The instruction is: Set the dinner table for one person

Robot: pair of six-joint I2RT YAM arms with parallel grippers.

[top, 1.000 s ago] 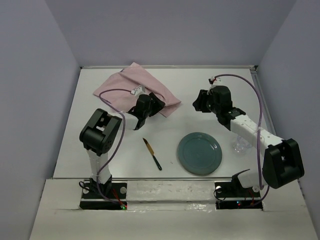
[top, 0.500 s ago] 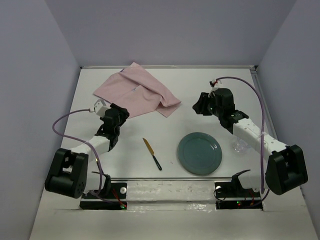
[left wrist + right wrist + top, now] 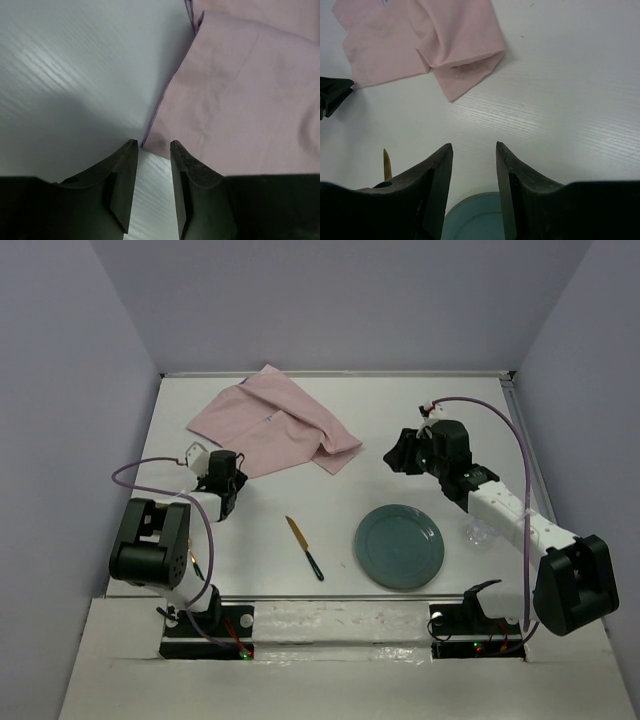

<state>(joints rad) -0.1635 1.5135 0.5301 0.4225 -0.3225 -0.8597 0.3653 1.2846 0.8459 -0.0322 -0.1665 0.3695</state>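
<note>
Three plain walls of pale lilac-grey close the scene: the back wall [image 3: 340, 300], the left wall [image 3: 60, 460] and the right wall [image 3: 600, 370]. Between them lies the white matte counter [image 3: 400, 410]. The light is soft and even, with only faint shadows.

The worktop [image 3: 370, 405] is a large, flat, matte white rectangle filling the middle of the overhead frame. Its far edge crosses the upper third and its near edge the lower third. Close up, its surface shows fine parallel streaks.
</note>
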